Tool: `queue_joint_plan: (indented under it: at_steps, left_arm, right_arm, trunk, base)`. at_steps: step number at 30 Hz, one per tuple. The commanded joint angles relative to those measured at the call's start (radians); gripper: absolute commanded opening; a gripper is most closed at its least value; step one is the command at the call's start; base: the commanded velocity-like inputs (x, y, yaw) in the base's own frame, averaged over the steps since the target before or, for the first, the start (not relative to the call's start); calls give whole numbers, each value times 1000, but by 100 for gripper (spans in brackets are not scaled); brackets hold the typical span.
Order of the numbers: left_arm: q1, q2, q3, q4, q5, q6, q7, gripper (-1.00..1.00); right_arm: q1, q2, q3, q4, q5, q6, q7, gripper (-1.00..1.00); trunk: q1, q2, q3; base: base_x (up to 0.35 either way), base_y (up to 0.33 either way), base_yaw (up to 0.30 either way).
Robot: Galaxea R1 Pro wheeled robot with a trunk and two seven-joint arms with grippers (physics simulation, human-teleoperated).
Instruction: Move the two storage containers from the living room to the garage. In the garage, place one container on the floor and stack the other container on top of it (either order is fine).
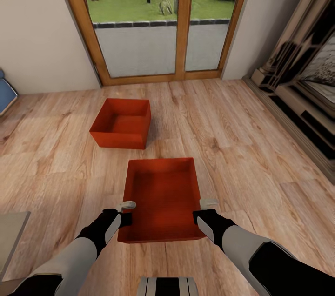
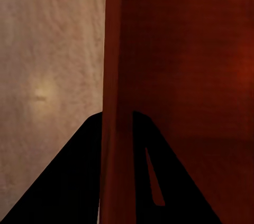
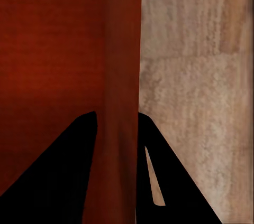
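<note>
Two bins in living rm, both on wood floor [image 1: 242, 147]. Near bin [image 1: 163, 193] gripped at both side walls: left gripper [image 1: 124, 212] and right gripper [image 1: 204, 211] each closed astride a wall, per wrist views. Far bin [image 1: 122, 122] sits untouched near glass doors [image 1: 158, 21]. Step judged: pickup of first bin. Next: even lift w/ both arms, forearms converging low.

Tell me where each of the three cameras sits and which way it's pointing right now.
Head view: on the head, facing forward and down at the wood floor, both bins and glass doors; both arms show.
Left wrist view: by the left claw, fingers straddling the near bin wall.
Right wrist view: by the right claw, straddling the opposite wall.
Shared: near bin, floor.
</note>
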Motion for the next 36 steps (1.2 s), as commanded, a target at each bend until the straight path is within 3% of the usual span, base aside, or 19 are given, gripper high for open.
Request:
queue_joint_plan:
  at_steps: [1, 36]
  left_arm:
    - [0, 0, 0, -2, -8, 7, 13, -100]
    - [0, 0, 0, -2, -8, 7, 13, -100]
  right_arm:
    - [0, -1, 11, -1, 9, 8, -8, -100]
    - [0, -1, 14, -4, 11, 1, -5, -100]
  trunk:
    - [-4, 7, 3]
    - [-138, 252, 112]
  base:
    - [0, 0, 0]
    - [0, 0, 0]
